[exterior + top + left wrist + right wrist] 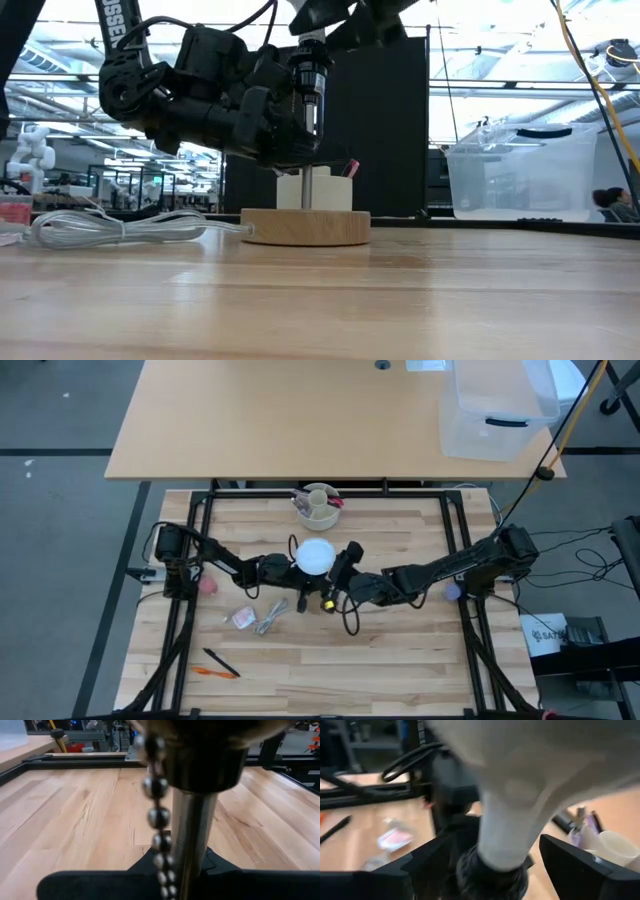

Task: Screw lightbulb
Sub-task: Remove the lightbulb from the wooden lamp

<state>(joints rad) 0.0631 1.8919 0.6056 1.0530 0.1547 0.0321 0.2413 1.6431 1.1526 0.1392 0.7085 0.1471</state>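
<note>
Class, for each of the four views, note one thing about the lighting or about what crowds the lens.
High view: even light, the white lightbulb the brightest spot. Low view: bright ceiling lights behind leave the arms dark. Left wrist view: a shiny bead chain and metal stem fill the frame. Right wrist view: the lightbulb looms large.

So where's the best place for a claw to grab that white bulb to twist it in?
Probably on the round white dome of the lightbulb, from above: it stands upright on the lamp, dome up and neck down in the socket. The right gripper straddles its neck with fingers apart.
</note>
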